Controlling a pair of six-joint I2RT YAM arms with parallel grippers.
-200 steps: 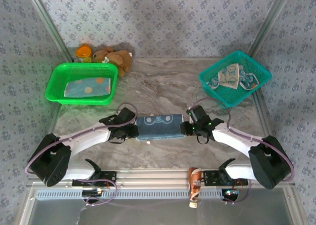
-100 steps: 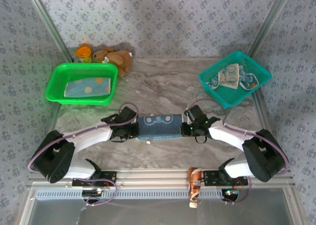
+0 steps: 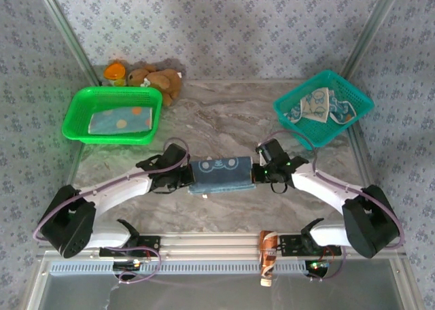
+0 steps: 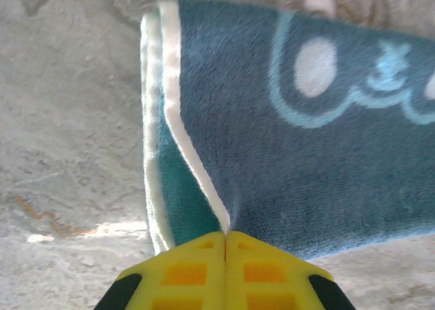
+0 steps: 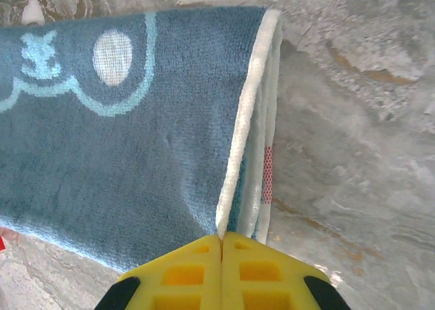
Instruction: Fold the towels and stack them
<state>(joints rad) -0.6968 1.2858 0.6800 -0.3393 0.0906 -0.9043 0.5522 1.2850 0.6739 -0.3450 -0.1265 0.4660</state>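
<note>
A blue-grey towel (image 3: 221, 174) with a pale blue printed face lies folded in a band on the marble table (image 3: 224, 119), between my two arms. My left gripper (image 3: 186, 178) is at its left end, and its yellow fingers (image 4: 183, 272) are shut on the white hem of the top layer (image 4: 225, 232). At the towel's right end, my right gripper (image 3: 256, 172) is shut on the white hem there (image 5: 221, 238). A polka-dot towel (image 3: 121, 121) lies in the green basket (image 3: 75, 113). Pale towels with blue motifs (image 3: 318, 107) sit crumpled in the teal basket (image 3: 289, 119).
A brown plush toy (image 3: 160, 80) and an orange cup (image 3: 114, 72) sit at the back left, behind the green basket. Bare marble stretches between the two baskets. A small orange-and-white item (image 3: 268, 250) lies on the front rail.
Both grippers keep their hold on the towel ends. The right wrist has hardly moved and the left has shifted a little to the right; the towel has barely moved.
</note>
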